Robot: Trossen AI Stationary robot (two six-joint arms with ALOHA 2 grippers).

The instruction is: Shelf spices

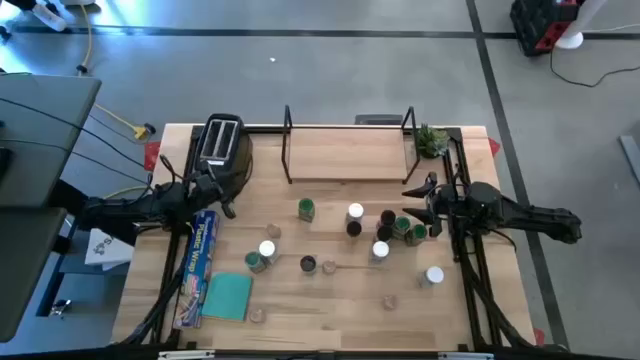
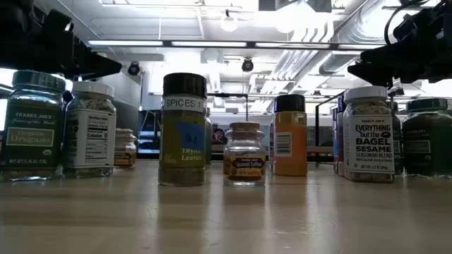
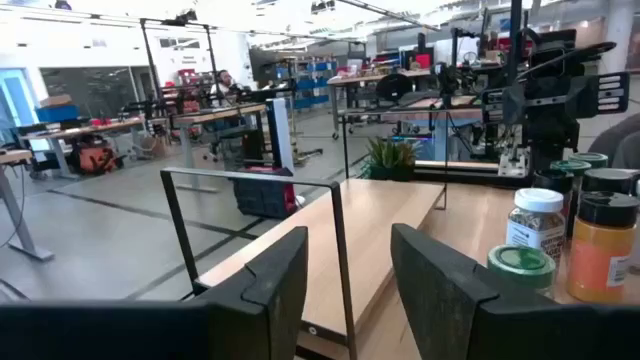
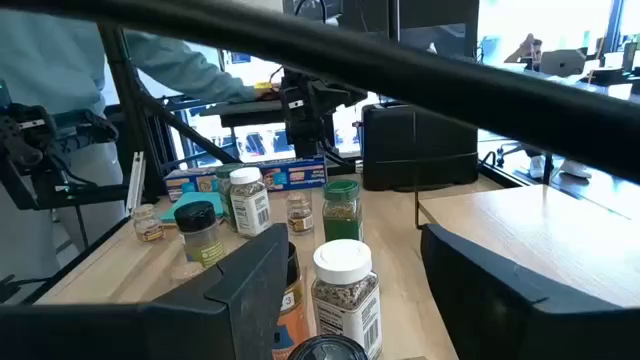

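Several spice jars [image 1: 355,212] with green, white, black and pale tops stand upright and scattered on the table's middle, in front of the shelf. The light-wood shelf [image 1: 348,152] with black end frames stands at the far edge with nothing on it. My left gripper [image 1: 226,196] hovers open beside the toaster, facing the shelf [image 3: 380,215] in the left wrist view [image 3: 350,285]. My right gripper [image 1: 418,196] hovers open at the shelf's right end, just behind the right-hand cluster of jars. In its wrist view [image 4: 350,250] a white-topped jar [image 4: 345,285] shows between the fingers, untouched.
A black-and-silver toaster [image 1: 222,148] stands at the far left and a small potted plant [image 1: 432,140] at the far right. A blue box [image 1: 198,265] and a teal pad [image 1: 228,297] lie near the left edge. Bare wood lies along the near edge.
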